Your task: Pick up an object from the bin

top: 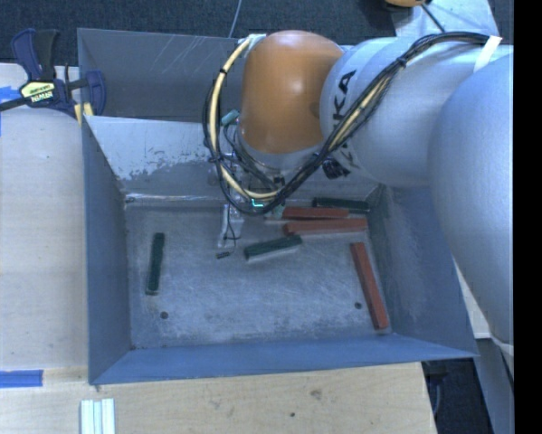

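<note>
Near the middle of the bin (103, 242), toward its back wall, my tool (227, 235) hangs low under the orange wrist cover (284, 89), its tip close to the grey floor. I cannot tell from here whether it is open or closed, and I can make out nothing gripped in it.

My worry is a miss. The closest thing is a short dark green bar (272, 249), lying flat and slightly tilted, its left end just beside the tool's tip and the rest running off to the right. The tool is beside that end, not over the bar, so a close from here would likely catch only the end, or nothing, and could shove the bar away. The bar is thin and flat on the floor, so going deep enough to grip it risks scraping the metal.

Two red-brown bars (325, 222) lie just behind the green one and could get dragged along. A third red-brown bar (368, 286) near the right wall and a second dark green bar (154, 262) on the left lie well apart from the tool.
</note>
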Controlling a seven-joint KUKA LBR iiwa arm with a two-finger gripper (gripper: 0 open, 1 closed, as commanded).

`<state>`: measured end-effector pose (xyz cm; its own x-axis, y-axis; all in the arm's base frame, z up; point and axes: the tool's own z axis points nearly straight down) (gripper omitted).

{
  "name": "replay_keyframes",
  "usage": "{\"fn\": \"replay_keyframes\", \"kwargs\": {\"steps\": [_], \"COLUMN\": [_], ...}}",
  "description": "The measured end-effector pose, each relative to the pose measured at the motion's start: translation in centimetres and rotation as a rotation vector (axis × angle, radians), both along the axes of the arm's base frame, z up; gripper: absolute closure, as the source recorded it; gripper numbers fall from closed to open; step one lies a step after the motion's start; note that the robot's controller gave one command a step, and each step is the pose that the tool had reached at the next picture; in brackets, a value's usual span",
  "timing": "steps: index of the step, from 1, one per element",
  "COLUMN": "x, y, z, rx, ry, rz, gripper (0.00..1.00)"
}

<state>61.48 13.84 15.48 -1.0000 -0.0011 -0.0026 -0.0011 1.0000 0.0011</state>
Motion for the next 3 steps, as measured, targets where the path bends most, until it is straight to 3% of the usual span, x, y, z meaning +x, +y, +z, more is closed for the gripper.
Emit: {"fn": "replay_keyframes", "kwargs": {"steps": [1,2,3], "x": [-2.8,-2.3,-3.0], "y": [-2.6,-5.7,-9.6], "z": [-3.4,-7.6,-7.0], "rx": [0.001,-0.001,-0.001], "ry": [-0.006,-0.001,0.0], "rz": [0.081,0.128,0.091], "gripper": [0.0,0.0,1.0]}}
